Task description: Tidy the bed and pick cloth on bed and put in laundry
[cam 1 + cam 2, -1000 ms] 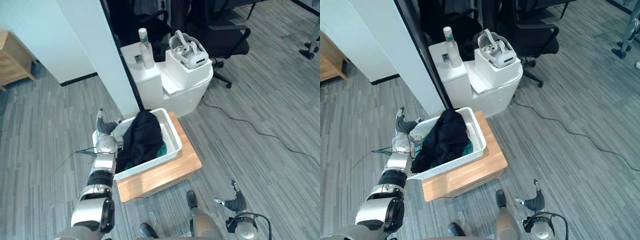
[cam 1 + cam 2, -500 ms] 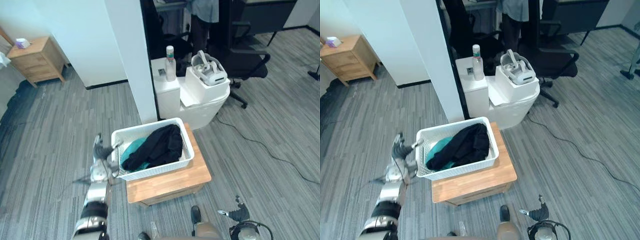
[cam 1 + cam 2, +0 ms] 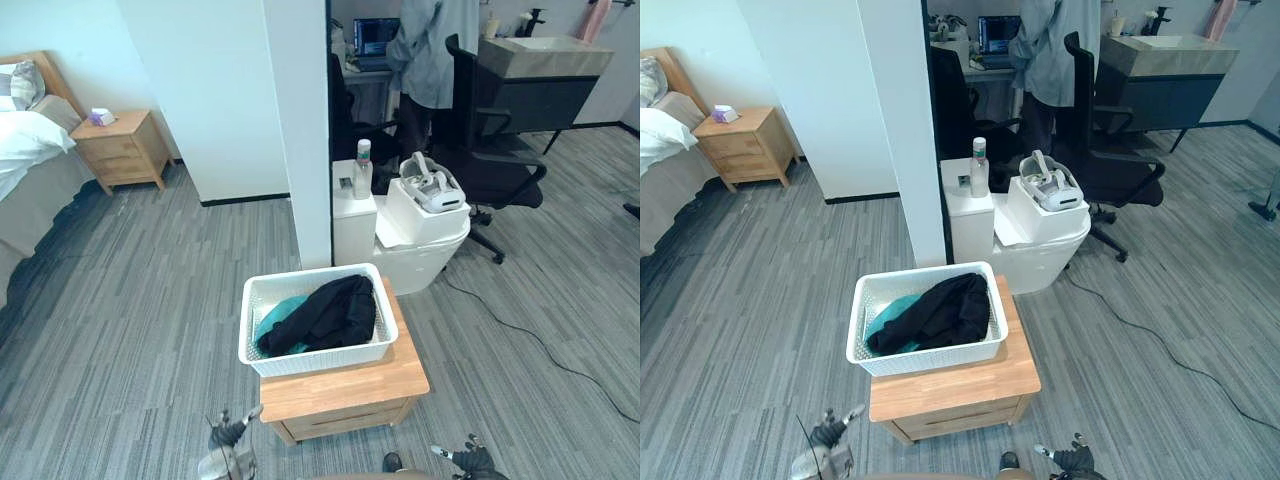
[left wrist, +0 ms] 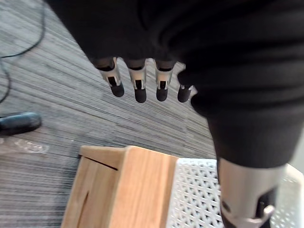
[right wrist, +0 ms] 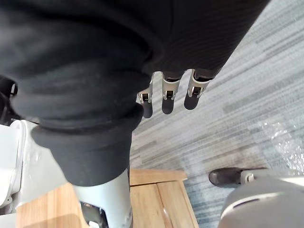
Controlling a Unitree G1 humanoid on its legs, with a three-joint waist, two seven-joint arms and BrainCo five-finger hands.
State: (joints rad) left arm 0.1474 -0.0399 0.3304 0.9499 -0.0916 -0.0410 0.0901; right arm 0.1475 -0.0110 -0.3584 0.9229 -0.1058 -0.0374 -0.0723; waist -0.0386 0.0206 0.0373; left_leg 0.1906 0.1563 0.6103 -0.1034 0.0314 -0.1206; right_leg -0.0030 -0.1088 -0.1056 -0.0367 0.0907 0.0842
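A white laundry basket stands on a low wooden table in the middle of the floor. A black cloth lies in it over a teal cloth. The bed with white bedding shows at the far left. My left hand hangs low at the basket's near left, apart from it. In the left wrist view its fingers are straight and empty above the floor. My right hand hangs low at the near right, its fingers relaxed and holding nothing.
A white pillar rises behind the basket. Beside it a white cabinet bears a bottle and a headset. A black office chair and a person are beyond. A nightstand stands by the bed. A cable crosses the floor at right.
The camera has lifted and pulled back, bringing the bed and room into view. My left hand has come away from the basket's left rim and dropped low.
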